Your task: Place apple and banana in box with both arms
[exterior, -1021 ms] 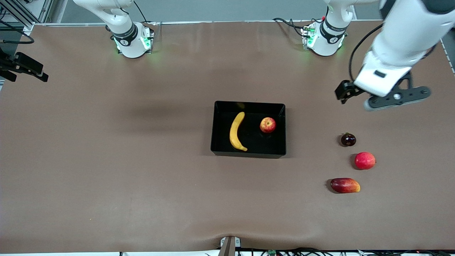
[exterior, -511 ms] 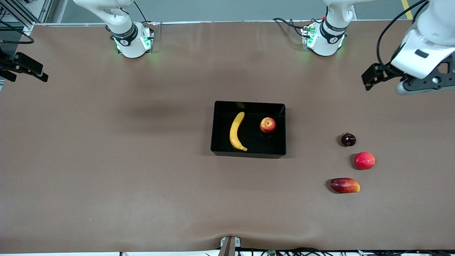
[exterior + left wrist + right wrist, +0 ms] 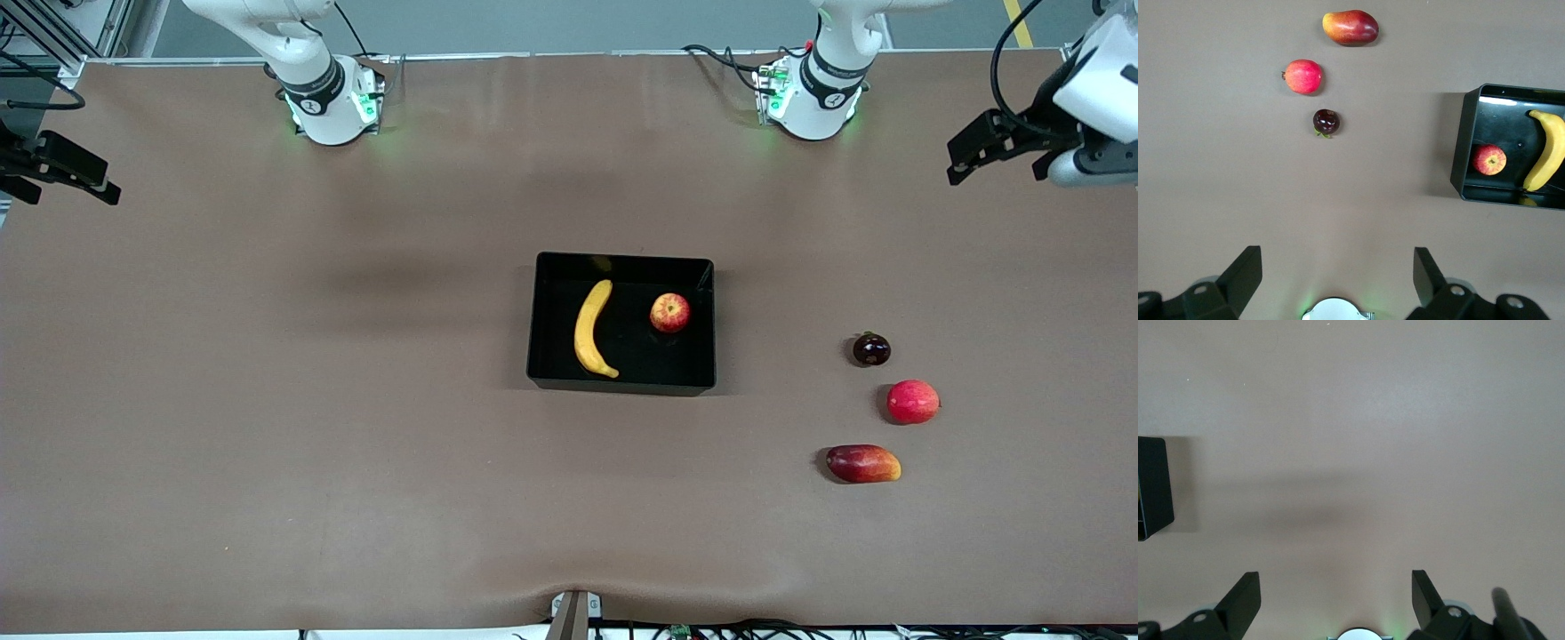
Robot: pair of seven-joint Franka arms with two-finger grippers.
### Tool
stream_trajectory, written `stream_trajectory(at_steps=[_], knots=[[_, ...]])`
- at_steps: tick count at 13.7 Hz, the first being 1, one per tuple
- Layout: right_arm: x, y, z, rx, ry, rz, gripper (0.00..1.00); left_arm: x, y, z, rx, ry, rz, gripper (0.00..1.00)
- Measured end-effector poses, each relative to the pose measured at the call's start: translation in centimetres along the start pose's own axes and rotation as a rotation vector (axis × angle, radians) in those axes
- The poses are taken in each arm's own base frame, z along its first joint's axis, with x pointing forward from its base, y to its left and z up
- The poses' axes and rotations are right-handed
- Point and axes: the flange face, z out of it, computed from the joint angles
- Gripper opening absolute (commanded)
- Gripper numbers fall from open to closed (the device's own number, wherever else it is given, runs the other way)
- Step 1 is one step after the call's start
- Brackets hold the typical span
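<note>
Inside the shallow glossy black plastic box the long yellow banana and mottled red-yellow apple already lie; three fruits are left on the table. My left gripper and right gripper hang spread, empty.

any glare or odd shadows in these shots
Left wrist view: a bright glare streak on the glossy box along its wall, near the banana. Front view: soft fruit shadows, a faint banana reflection on the box wall. Right wrist view: a broad blurry shadow band across the table.
</note>
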Motion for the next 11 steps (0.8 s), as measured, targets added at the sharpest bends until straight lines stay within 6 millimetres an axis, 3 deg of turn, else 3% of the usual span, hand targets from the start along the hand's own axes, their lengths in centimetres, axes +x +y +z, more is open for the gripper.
stream_trajectory(at_steps=[11], knots=[[0.00,0.00,0.00,0.000,0.000,0.000,1.00,0.04,-0.01,-0.19,-0.001,0.004,0.013,1.00]])
